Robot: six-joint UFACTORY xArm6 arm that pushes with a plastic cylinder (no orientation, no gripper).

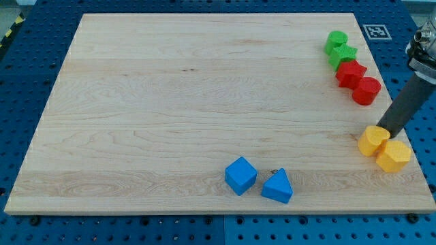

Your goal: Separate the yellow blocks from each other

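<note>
The two yellow blocks are found at the lower right of the frame, close to the right edge of the wooden board (136,102): a rounded yellow block (372,141) to the left and a yellow hexagonal block (394,156) just below and to its right, the two touching or very nearly so. The dark rod is seen descending from the upper right, and my tip (383,131) is placed at the upper edge of the pair, roughly above the seam between them and against the top of the rounded one. No fingers or jaws exist on this rig, so nothing is held; only pushing by the rod's end is possible. The separation is judged not yet done, since no clear gap is visible between the yellow pieces. What is left, by that judgement, is for one of them to be pushed away from the other. Elsewhere, two green blocks (338,47) are stacked closely at the upper right, with two red blocks (357,82) directly below them in a diagonal run. A blue cube (240,175) and a blue triangular block (277,186) are set near the bottom centre, well apart from the yellow pair.
</note>
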